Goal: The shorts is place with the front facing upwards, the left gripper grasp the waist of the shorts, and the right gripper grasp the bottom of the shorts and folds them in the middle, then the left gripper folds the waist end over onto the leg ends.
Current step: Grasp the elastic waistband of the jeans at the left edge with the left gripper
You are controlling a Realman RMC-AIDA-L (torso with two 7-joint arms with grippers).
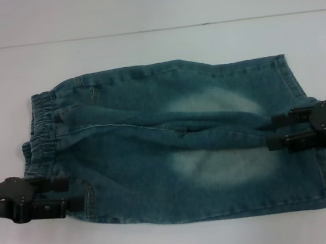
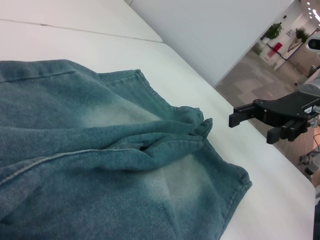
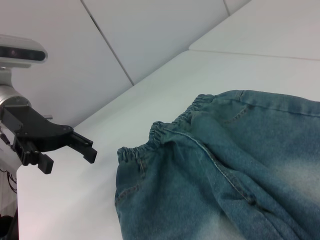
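matte black left gripper (image 1: 57,196), right gripper (image 1: 277,130)

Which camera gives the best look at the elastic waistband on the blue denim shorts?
The right wrist view: the gathered elastic waistband of the blue denim shorts shows clearly, ruffles and all. The head view shows it at the shorts' left edge, near the left hand. The left wrist view shows only the leg end.

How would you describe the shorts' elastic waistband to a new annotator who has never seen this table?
On the white table lie blue denim shorts, spread flat. Follow them toward the robot's left, where the left gripper sits at their near corner: the waistband is that end's edge. Only it is gathered into tight puckers; the leg hems by the right gripper are flat.
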